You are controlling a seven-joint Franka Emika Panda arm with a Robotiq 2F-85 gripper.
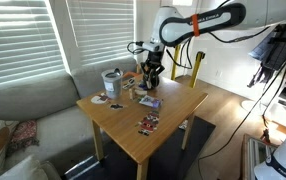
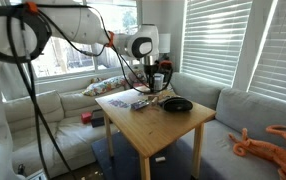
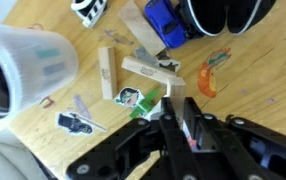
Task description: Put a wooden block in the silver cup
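On the wooden table (image 1: 173,115) the silver cup (image 3: 23,65) fills the wrist view's upper left. The gripper (image 3: 180,112) sits at bottom centre, fingers nearly together; whether they pinch anything, I cannot tell. Likely grasping; next, lift toward the cup. The nearest wooden block (image 3: 151,69) lies flat, long axis slanting upper left to lower right

Arm (image 2: 83,25): white rounded shells, black joint rings. Orange strip (image 1: 198,22) along 1 link. Black cables (image 2: 28,100) looped alongside. Gripper (image 3: 179,108): matte black, 2 fingers.
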